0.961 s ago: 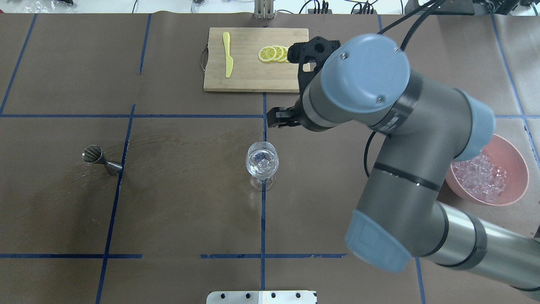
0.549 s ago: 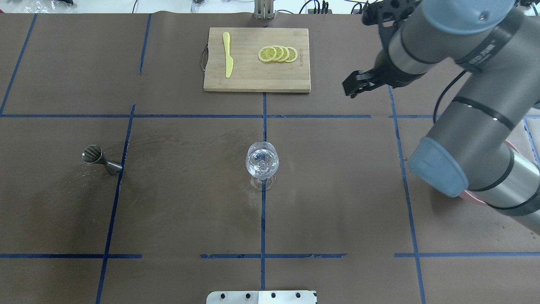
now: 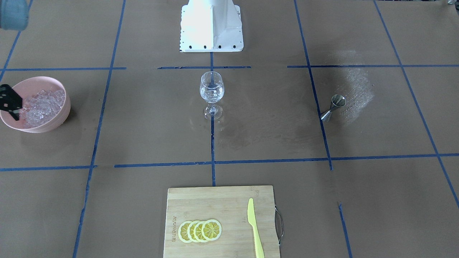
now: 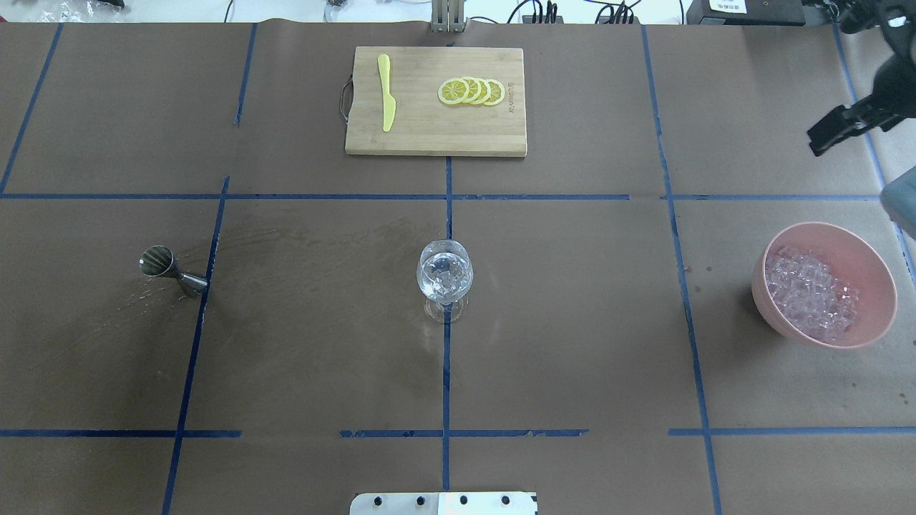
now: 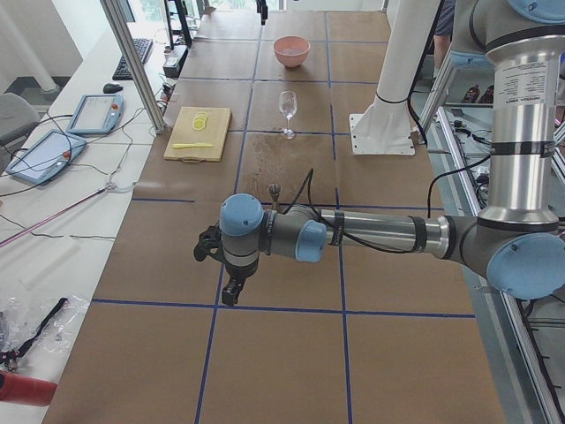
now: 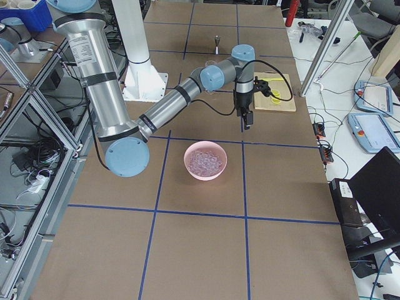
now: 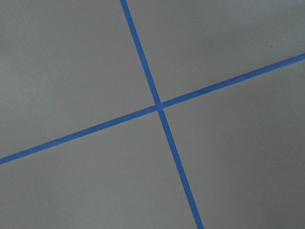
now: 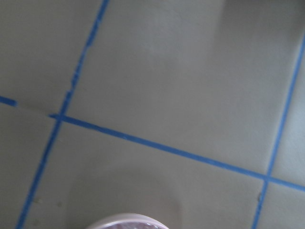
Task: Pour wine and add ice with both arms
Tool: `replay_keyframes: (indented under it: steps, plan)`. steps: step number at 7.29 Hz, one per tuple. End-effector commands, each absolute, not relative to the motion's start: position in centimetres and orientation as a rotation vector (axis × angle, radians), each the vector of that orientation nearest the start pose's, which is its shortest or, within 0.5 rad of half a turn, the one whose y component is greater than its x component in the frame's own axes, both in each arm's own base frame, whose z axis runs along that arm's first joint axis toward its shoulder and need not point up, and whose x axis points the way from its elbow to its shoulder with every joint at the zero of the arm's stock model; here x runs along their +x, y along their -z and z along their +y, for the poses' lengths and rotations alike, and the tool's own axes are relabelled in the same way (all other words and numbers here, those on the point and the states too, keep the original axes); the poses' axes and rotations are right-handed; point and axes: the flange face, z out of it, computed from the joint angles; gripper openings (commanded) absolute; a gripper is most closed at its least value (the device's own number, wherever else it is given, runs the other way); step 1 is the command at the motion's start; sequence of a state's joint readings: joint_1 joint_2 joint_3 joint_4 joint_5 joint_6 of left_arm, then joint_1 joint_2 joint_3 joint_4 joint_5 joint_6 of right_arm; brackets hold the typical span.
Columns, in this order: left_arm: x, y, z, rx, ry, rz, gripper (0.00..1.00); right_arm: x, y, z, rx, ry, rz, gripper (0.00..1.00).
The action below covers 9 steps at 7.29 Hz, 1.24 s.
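The overhead view shows the right gripper [image 4: 823, 139] high at the right edge of the tabletop [image 4: 572, 322], on the far side of the pink bowl [image 4: 869, 268] and apart from it. From this angle I cannot tell how its jaws stand. The front-facing view catches only a black piece of it at the bowl's outer rim. The right-side view shows what these 2 miss: the whole right arm [image 6: 169, 106] stretched out, with its gripper pointing down beyond the bowl. Its wrist camera sees just a sliver of the bowl's rim at the bottom edge.

Only the left-side view shows the left gripper [image 5: 231, 290], hanging over bare tabletop well away from the other things; I cannot tell its state. Its wrist camera sees only 2 crossing tape lines.

The ice [image 4: 812, 295] is heaped in the bowl, and a few cubes lie in the wine glass [image 4: 444, 277], which stands upright at the centre. The jigger [image 4: 172, 270] stands upright to the left. The cutting board [image 4: 435, 129] carries a yellow knife [image 4: 386, 93] and 4 lemon slices [image 4: 471, 91].

1 second ago the right arm reached across the middle, its gripper just beyond the glass. It has since swung out to the right, uncovering the bowl. The other things have not moved.
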<state>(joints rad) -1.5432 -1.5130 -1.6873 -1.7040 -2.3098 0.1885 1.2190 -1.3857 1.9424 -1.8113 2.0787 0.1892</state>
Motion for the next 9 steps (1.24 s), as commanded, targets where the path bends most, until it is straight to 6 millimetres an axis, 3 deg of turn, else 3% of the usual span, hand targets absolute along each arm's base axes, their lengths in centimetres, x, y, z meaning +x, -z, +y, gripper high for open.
replay_keyframes:
  steps: [1,2,4,6,7,9]
  plan:
    - [-5.3,-61.5,-48.1,0.247,-0.277,0.719,1.00,-4.6,-53.5,-50.6,0.068,0.218,-0.492,1.00]
    - [-5.3,-61.4,-48.1,0.248,-0.276,0.719,1.00,-2.1,-58.0,-49.4,0.073,0.236,-0.501,1.00]
    - [-5.3,-61.4,-48.1,0.248,-0.276,0.717,1.00,1.0,-64.0,-46.9,0.043,0.163,-0.606,1.00]
    - [-5.3,-61.5,-48.1,0.246,-0.274,0.718,1.00,3.1,-67.4,-42.5,0.034,0.111,-0.677,1.00]
    - [-5.4,-61.4,-48.0,0.249,-0.274,0.722,1.00,3.4,-68.0,-41.5,0.045,0.104,-0.678,1.00]
    - [-5.5,-61.4,-48.0,0.245,-0.269,0.725,1.00,3.5,-68.2,-41.2,0.045,0.110,-0.672,1.00]
